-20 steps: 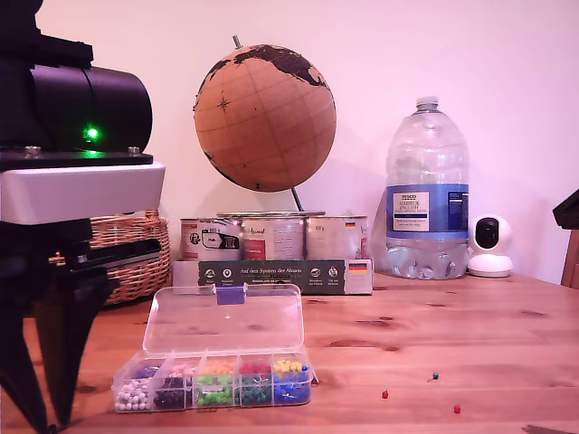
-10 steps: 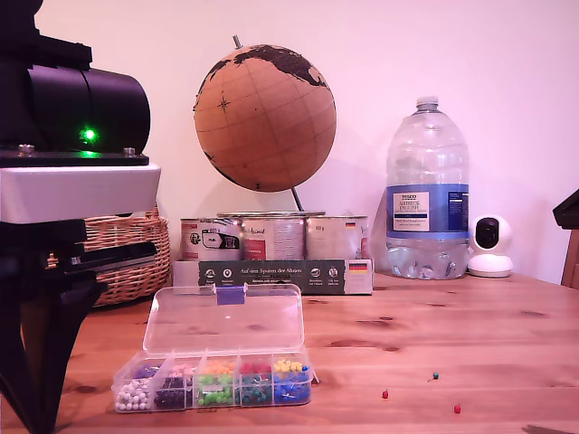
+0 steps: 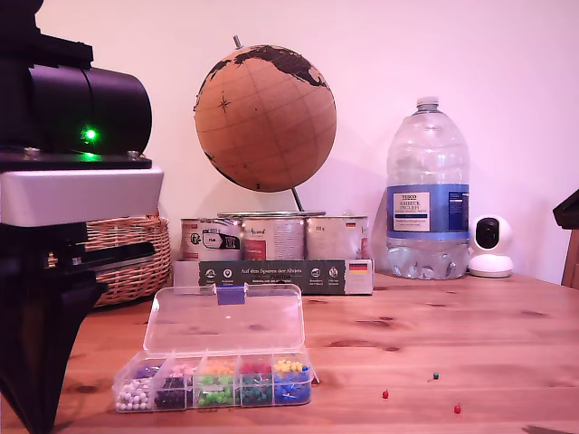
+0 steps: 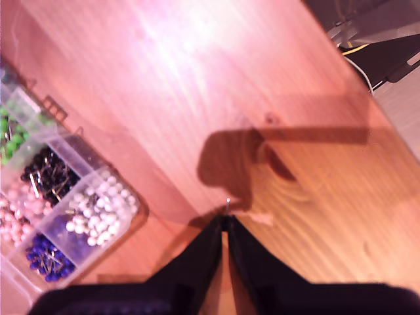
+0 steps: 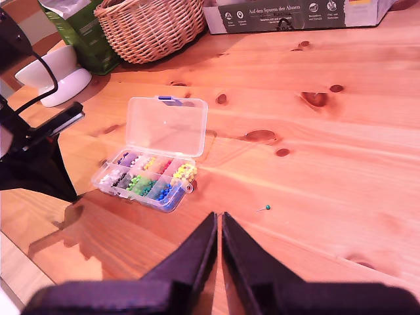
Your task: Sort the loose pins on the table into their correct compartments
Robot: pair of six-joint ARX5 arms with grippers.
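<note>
My first gripper (image 4: pixel 225 220) stands over bare table (image 3: pixel 488 334) just beside the white-pin end of the compartments (image 3: pixel 213 382). Its jaws are pressed narrow, and a thin metal pin shaft (image 4: pixel 228 205) sticks out from between the tips — whether a head is attached cannot be told. In the exterior view this arm fills that view's left edge, a green light on its housing.

My second gripper (image 5: pixel 218 226) hangs well above the table with its jaws drawn together, nothing visible between them. Beyond its tips lies one green pin (image 5: pixel 268 208) on the wood, well apart from the box.

The clear box sits open, its lid (image 3: pixel 224 318) tilted back with the blue-purple clasp (image 3: pixel 231 295) uppermost. The front row holds white, dark, green, teal and blue heads, with more colours behind.

Loose pins — three are visible in the exterior view, toward that view's right of the box: a red pin (image 3: pixel 384 394), a second red pin (image 3: pixel 457 409) and the green one further back.

Behind the box stand a wicker basket (image 3: pixel 136 253), a row of tins (image 3: pixel 271 237), a globe (image 3: pixel 264 107), a water bottle (image 3: pixel 427 194) and a small white camera (image 3: pixel 489 246).
</note>
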